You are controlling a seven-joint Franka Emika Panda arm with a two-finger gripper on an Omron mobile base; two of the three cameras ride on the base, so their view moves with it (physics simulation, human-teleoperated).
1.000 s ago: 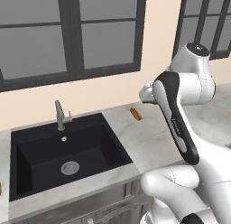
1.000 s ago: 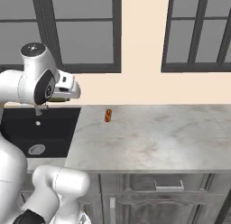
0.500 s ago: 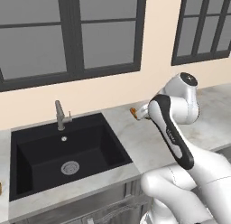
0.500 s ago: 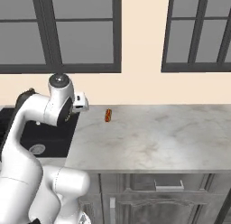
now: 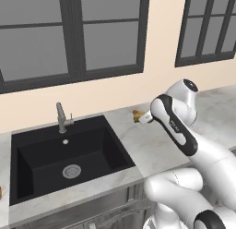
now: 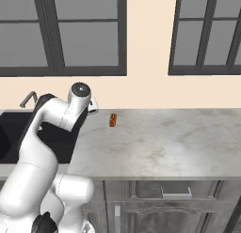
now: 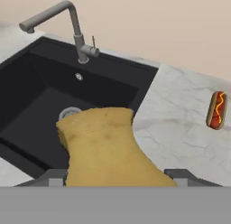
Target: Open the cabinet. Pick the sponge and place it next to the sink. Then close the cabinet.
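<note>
Here the soft yellow sponge [image 7: 106,148] is seen in the hand view, pinched between the fingers of the two-finger gripper [image 7: 115,184], and it is carried above the front right part of the black rectangular sink [image 7: 27,90], close to its right rim. The step in hand is judged to be the placing of the sponge next to the sink. To do it well, the sponge should be brought a little more over the white marble counter [image 7: 180,128], lowered until it touches the stone just beside the rim, and only then released, so that it is not dropped into the basin. The small hot dog with a yellow mustard line [image 7: 216,110] should be avoided, since it lies on the same counter, well apart from the sink. By count, one sponge, one sink, one grey metal faucet [image 7: 72,26], one hot dog and one gripper are seen.
</note>
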